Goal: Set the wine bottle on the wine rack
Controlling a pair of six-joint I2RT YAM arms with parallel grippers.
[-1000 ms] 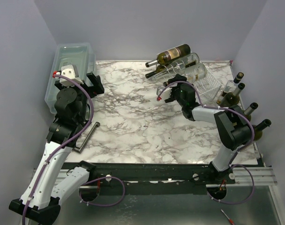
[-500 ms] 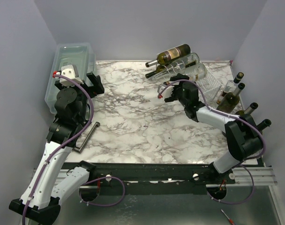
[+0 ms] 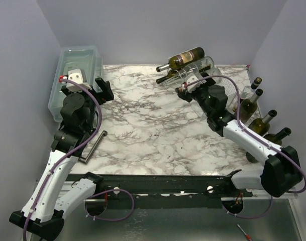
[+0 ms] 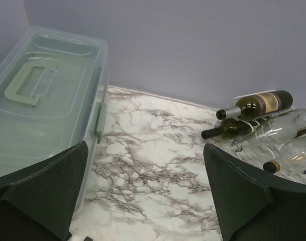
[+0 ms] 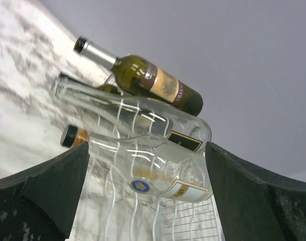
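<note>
The marbled tabletop (image 3: 142, 125) is flanked on its left by a translucent lidded bin (image 3: 77, 63). The white wine rack (image 3: 224, 94) is set at the back, right of centre. Several bottles are laid on the rack, with a dark labelled bottle (image 5: 153, 83) on top and clear bottles (image 5: 142, 120) beneath. More upright bottles (image 3: 263, 122) are stood along the right edge.

The right fingers (image 5: 47, 196) are spread wide and empty, and are pointed at the rack. The lowest clear bottle is seen just ahead of their gap, apparently untouched. The left fingers (image 4: 42, 186) are likewise parted and empty, near the bin.

Placing is judged done or nearly so. The right fingers are best drawn straight back, so that no neck is nudged and nothing is rolled.
</note>
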